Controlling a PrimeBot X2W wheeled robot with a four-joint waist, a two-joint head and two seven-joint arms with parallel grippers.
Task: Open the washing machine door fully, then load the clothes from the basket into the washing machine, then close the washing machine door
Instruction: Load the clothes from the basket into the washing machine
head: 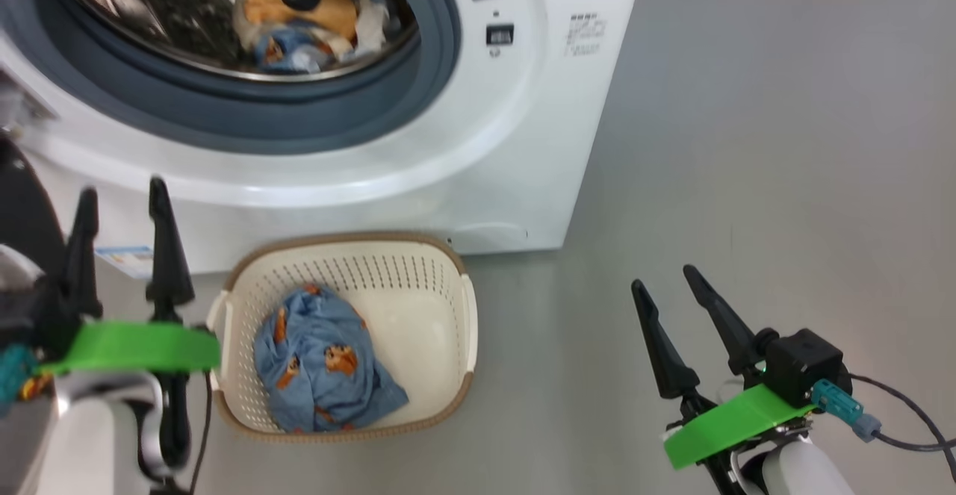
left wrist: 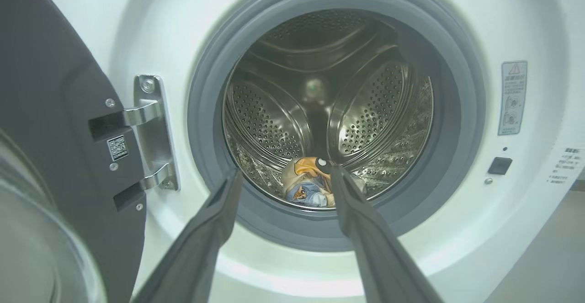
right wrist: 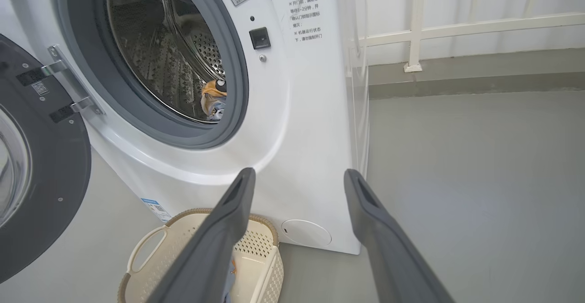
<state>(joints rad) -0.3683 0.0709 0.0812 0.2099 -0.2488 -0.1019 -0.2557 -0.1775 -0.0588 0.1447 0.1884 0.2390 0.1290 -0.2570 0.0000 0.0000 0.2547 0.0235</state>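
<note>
The white washing machine [head: 523, 144] stands with its door [left wrist: 55, 124] swung wide to the left. Some clothes [head: 314, 17] lie low in the steel drum. The cream basket [head: 418, 308] sits on the floor against the washer's front, and a light blue garment with orange figures [head: 321, 364] lies in it. My left gripper [head: 123, 196] is open and empty to the left of the basket, its fingers aimed at the drum mouth [left wrist: 329, 111]. Well to the basket's right, my right gripper [head: 665, 278] hangs open and empty over the floor.
Grey floor [head: 747, 181] stretches to the right of the washer. A white railing [right wrist: 416, 29] and a low kerb run behind it. The open door [right wrist: 41, 156] takes up the space left of the washer. A cable [head: 904, 413] trails from my right wrist.
</note>
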